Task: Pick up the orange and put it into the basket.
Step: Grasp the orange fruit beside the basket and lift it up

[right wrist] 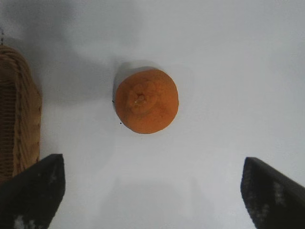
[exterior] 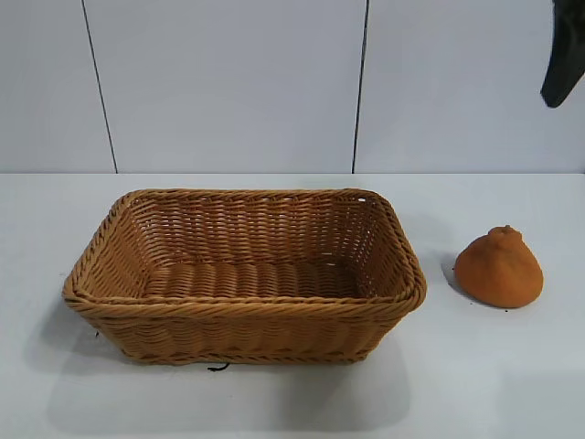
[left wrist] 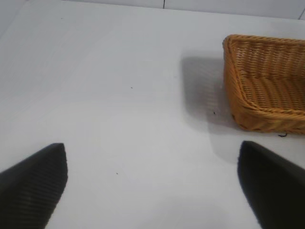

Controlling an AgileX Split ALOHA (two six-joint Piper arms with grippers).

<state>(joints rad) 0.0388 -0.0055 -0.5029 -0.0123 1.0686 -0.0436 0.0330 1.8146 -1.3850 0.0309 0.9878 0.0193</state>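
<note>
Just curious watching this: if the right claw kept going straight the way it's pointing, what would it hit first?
Probably the orange. The right gripper points steeply down with its fingers wide open, and the orange sits on the table just ahead of the gap between them. Depth is unclear, so it might meet bare table just short of it.

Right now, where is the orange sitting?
In the exterior view the orange rests on the white table, right of the basket and apart from it; the open right gripper looks down on it.
</note>
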